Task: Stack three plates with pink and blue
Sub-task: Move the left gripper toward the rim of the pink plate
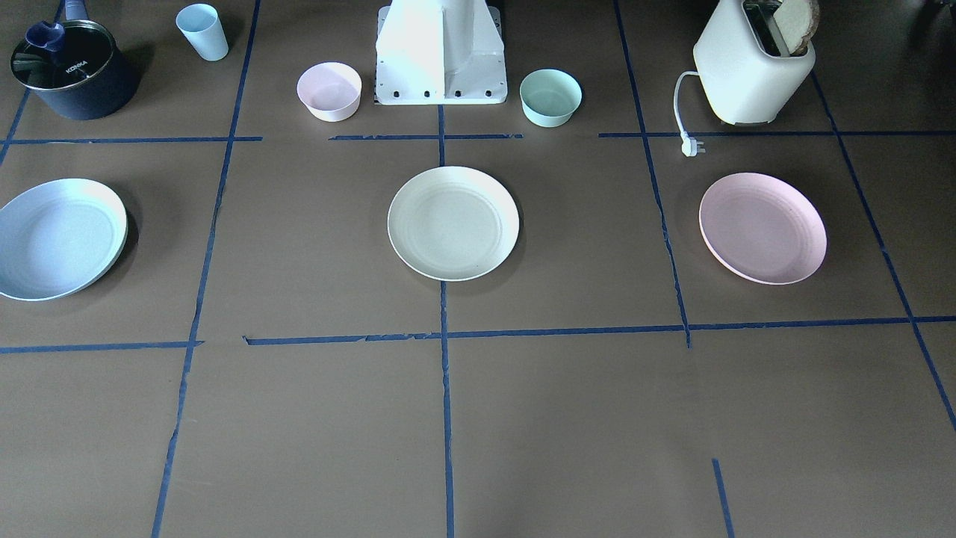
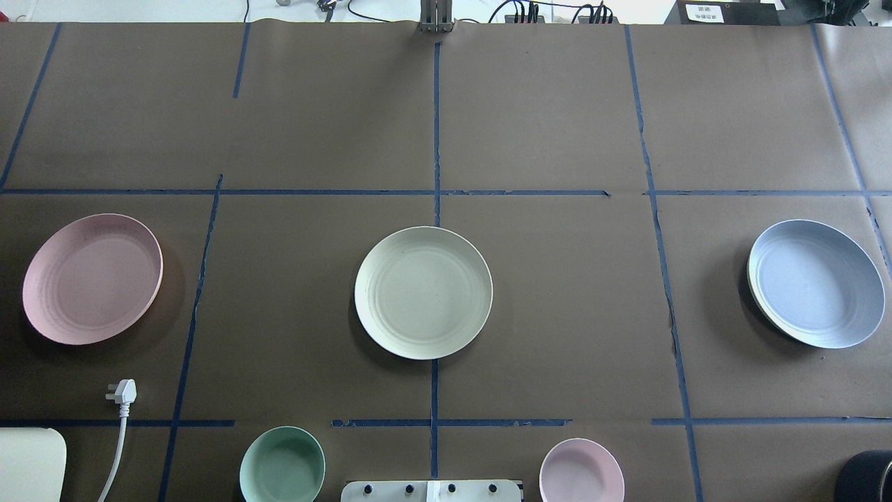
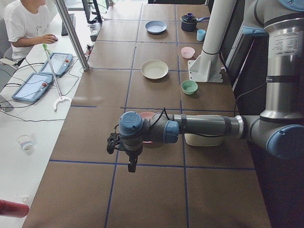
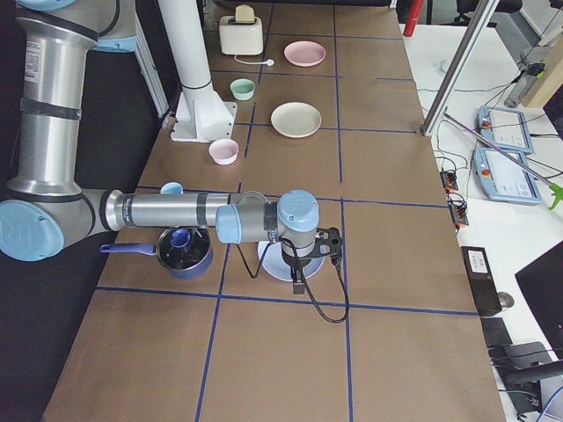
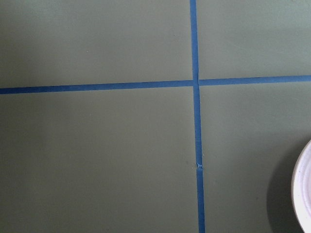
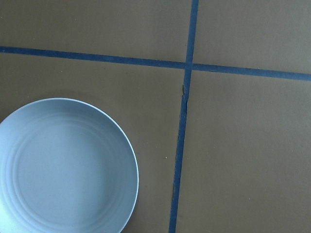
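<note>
none stacked, all left | cream round plate [image 2: 423, 293], pale pink round plate [image 2: 92, 279], light blue round plate [image 2: 815, 283] well apart | left claw [image 3: 131, 165], right claw [image 4: 297, 283]: cannot tell if spread

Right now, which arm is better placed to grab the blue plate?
Right: the right end effector hangs by the blue plate, which shows in its wrist camera. The left end effector is far away, by the pink plate.
</note>
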